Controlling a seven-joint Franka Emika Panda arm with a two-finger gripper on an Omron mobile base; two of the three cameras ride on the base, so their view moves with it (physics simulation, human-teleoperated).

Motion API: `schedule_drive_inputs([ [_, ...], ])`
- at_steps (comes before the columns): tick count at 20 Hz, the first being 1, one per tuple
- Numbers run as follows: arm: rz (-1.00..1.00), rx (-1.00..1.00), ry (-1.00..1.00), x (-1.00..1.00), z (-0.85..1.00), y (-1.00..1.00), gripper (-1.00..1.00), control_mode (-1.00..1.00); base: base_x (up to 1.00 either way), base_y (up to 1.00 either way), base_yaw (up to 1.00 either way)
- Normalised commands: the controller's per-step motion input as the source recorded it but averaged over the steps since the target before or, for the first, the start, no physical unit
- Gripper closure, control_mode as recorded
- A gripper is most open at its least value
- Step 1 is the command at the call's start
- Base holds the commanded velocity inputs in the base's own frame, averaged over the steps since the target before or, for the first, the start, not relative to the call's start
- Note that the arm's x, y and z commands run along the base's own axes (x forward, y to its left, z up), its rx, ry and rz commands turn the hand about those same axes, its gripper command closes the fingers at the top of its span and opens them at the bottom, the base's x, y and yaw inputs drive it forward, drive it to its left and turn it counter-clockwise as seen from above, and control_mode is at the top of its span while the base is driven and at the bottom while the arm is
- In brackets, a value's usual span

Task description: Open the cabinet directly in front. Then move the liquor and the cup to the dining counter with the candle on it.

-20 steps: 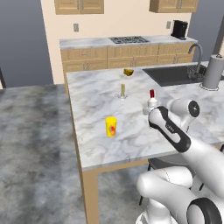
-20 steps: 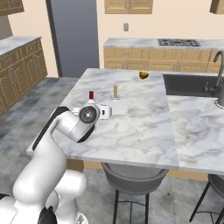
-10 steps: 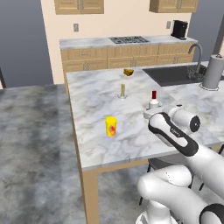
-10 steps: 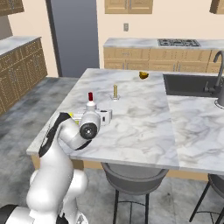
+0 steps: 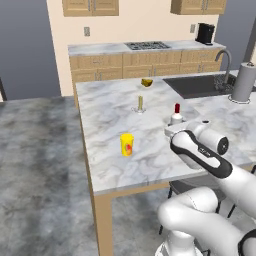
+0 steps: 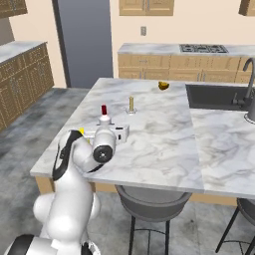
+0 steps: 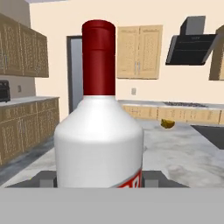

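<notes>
The liquor (image 5: 176,116) (image 6: 103,115), a white bottle with a red cap, stands upright over the marble dining counter (image 5: 110,115) (image 6: 164,124). My gripper (image 5: 175,124) (image 6: 104,127) (image 7: 98,180) is shut on its lower body, and the bottle (image 7: 98,131) sits close up between the fingers. To the bottle's left, the yellow cup (image 5: 126,144) stands on the counter near the front edge. The pale candle (image 5: 140,103) (image 6: 131,104) stands farther back. Light-wood wall cabinets (image 5: 90,6) (image 7: 139,51) hang with doors shut; I cannot tell which is the task's cabinet.
A sink (image 5: 200,85) (image 6: 214,97) with a faucet is set in the counter's right part, beside a paper towel roll (image 5: 243,82). A small yellow-brown item (image 5: 146,82) (image 6: 163,85) lies behind the candle. A grey stool (image 6: 149,199) stands under the near edge.
The arm's elbow has dropped, and the hand has sunk slightly toward the counter with the bottle in it. The cup and the candle have stayed put.
</notes>
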Motion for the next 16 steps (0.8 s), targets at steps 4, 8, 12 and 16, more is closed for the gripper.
schedule_drive_inputs([
  [4,0.0,0.0,0.0,0.26,0.0,0.0,1.0,-1.0,0.0,0.0,0.0],
  [8,0.0,0.0,0.0,0.36,-0.06,0.0,1.0,-1.0,0.0,0.0,0.0],
  [12,0.0,0.0,-0.03,0.2,-0.17,0.0,1.0,-1.0,0.0,0.0,0.0],
  [16,0.0,0.0,-0.11,0.0,-0.32,0.0,1.0,-1.0,0.0,0.0,0.0],
])
